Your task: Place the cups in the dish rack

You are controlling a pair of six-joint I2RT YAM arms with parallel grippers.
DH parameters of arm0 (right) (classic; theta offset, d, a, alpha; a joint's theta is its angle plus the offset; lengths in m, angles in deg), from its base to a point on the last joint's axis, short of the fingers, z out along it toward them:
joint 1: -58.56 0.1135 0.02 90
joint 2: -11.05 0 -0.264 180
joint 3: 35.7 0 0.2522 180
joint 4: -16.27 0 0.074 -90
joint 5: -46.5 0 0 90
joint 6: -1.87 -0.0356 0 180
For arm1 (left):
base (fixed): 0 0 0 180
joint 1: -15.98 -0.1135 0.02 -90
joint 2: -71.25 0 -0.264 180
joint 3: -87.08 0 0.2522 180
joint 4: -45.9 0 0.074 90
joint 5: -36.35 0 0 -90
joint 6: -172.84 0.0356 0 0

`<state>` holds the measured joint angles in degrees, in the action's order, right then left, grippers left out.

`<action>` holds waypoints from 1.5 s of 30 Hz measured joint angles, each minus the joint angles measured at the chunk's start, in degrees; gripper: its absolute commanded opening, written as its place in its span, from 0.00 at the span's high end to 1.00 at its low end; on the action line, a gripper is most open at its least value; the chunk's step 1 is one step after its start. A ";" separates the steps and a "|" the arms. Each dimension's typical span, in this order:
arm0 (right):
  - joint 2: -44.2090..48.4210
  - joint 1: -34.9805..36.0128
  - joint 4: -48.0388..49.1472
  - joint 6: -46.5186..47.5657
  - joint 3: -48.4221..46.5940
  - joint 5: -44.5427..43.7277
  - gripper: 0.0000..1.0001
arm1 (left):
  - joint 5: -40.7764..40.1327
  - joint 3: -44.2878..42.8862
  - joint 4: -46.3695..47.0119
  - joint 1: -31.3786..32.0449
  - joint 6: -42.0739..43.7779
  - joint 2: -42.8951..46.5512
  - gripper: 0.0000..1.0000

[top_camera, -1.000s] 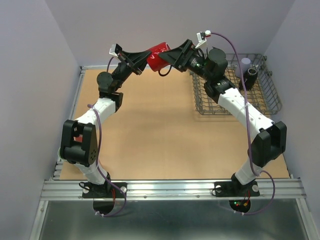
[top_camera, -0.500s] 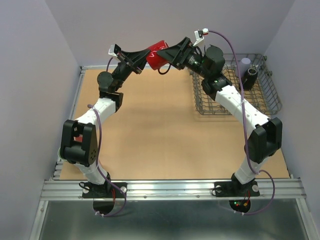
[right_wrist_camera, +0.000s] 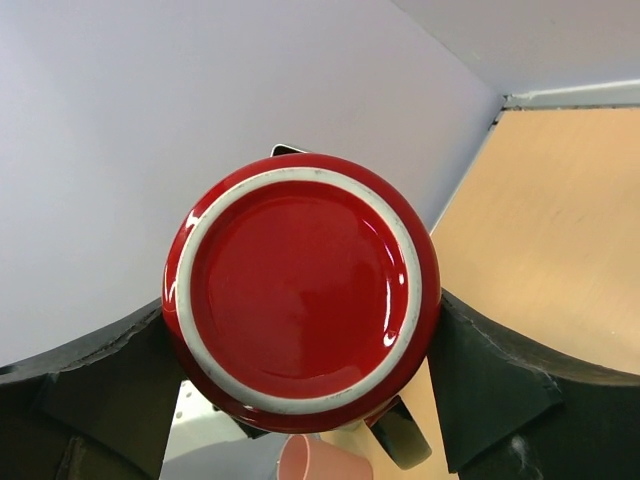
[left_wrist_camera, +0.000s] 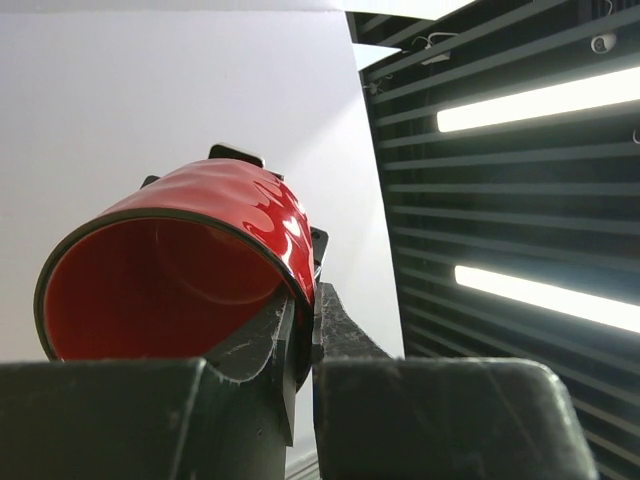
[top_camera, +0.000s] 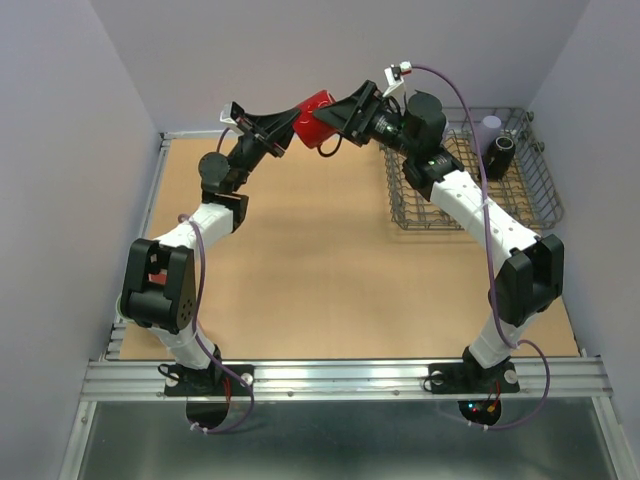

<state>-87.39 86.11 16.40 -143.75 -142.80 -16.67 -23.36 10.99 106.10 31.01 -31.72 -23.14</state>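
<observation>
One wide table (top_camera: 300, 260) below, with the dish rack (top_camera: 545, 205) at its far right, already housing a black cup (top_camera: 501, 150) and a lavender cup (top_camera: 491, 124). Held aloft left of that rack: the red cup (top_camera: 312, 118), lying sideways, mouth toward the left gripper (top_camera: 288, 126), base toward the right gripper (top_camera: 336, 116). Pinched through the rim wall by the left fingers (left_wrist_camera: 270, 350); clasped on both flanks by the right fingers (right_wrist_camera: 90, 390). Nearer the rack via the right arm, so probably calls for a left release first.
</observation>
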 measured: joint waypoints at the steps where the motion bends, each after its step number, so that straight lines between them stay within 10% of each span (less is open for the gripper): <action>1: 0.00 0.00 -0.44 0.17 0.00 -0.02 1.00 | -0.02 0.26 0.00 0.00 -0.11 0.00 0.86; 16: 0.02 -2.36 -2.64 0.90 0.00 0.20 1.00 | 3.80 4.61 0.55 1.90 -0.83 0.13 0.31; 30: 1.92 -14.14 -6.91 2.97 0.00 0.13 1.00 | 7.34 7.63 -4.22 -0.72 2.19 3.96 0.27; 45: 5.03 -20.24 -30.29 27.47 2.60 -20.06 1.00 | 3.78 -22.43 -74.84 -7.26 53.22 8.55 0.30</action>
<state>-82.36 65.87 -13.90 -116.28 -140.20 -36.74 -19.58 -11.43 31.26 23.75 21.50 -14.60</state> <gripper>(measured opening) 0.899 0.700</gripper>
